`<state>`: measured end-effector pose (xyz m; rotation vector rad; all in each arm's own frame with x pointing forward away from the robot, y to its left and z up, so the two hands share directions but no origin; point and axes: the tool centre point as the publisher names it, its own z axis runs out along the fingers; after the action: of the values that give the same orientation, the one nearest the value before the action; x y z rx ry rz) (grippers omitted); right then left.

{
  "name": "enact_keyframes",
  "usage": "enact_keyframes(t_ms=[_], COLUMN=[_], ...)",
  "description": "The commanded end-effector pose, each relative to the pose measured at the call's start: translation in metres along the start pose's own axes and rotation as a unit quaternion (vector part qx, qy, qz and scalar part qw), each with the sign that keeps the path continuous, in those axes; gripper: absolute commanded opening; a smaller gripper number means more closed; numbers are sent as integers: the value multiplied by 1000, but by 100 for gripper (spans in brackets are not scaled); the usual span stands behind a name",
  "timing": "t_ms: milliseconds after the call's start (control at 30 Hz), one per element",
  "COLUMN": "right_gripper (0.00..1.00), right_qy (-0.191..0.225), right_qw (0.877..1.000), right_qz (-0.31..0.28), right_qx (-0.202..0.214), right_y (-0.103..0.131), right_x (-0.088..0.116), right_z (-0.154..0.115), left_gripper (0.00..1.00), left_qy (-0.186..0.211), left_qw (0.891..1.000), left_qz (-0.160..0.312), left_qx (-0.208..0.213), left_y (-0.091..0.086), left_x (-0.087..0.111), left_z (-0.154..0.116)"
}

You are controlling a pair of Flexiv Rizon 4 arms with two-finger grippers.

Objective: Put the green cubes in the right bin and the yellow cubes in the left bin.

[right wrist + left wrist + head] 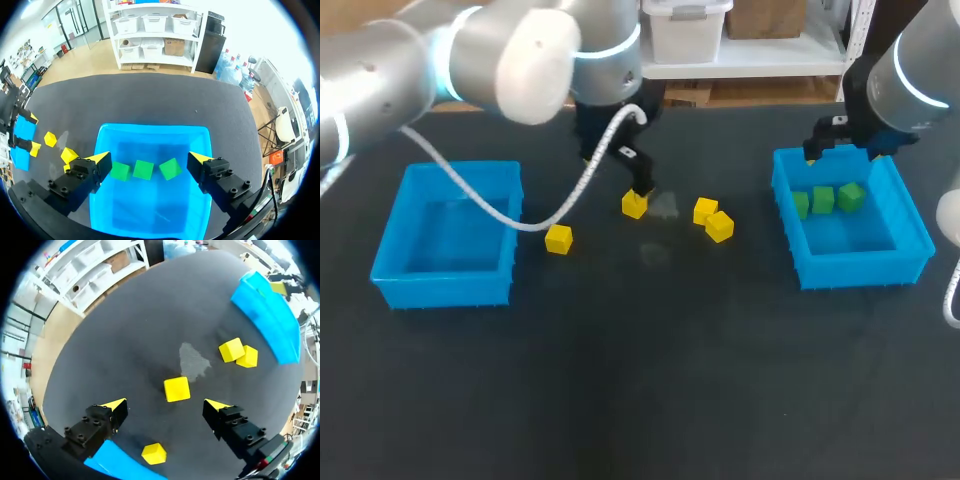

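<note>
The left tool (166,406) is released. Its two yellow-tipped fingers are spread wide and point down at the worktop (640,380). The middle yellow cube (177,389) lies on the worktop between the tips and slightly ahead of them. There is a clear gap on each side, so neither finger touches it.

The left arm (520,50) comes in from the far left corner and passes above the left bin (390,250). It bends down past the middle of the worktop with its wrist close to vertical. A white cable (500,205) sags from the arm over that bin's far right corner.

Beyond the left tool, toward the right bin (910,235), two yellow cubes (717,225) sit against each other on the worktop, well short of the bin. The last yellow cube (558,239) lies on the worktop just beside the left bin's right wall, outside it.

The right tool (150,160) is likewise released and grasps nothing, its fingers apart and pointing down at a slant into the right bin. The right arm (920,60) comes in from the far right corner, and in the head view its tool hangs over the bin's far rim. Three green cubes (143,170) lie side by side in a row on the bin's floor. In the right wrist view they sit below the tool, in line with the gap between its fingers, in the far half of the bin.
</note>
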<state>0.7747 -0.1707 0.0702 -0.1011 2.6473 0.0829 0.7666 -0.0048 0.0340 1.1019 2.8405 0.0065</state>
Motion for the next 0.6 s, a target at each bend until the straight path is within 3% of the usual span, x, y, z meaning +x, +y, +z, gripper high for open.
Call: enact_keyframes(t_ms=[33,600], right_gripper=[100,100], right_qy=[-2,-2], right_qw=[1000,1000], right_qz=[0,0], right_qx=[1,1], right_y=[0,0], right_x=[1,1], right_z=[-1,-1], left_gripper=[100,100], left_qy=[57,39], left_qw=[998,997], left_qz=[-10,-49], left_qx=[-2,-44], left_y=[-9,3], left_x=[-6,-9], left_z=[8,40])
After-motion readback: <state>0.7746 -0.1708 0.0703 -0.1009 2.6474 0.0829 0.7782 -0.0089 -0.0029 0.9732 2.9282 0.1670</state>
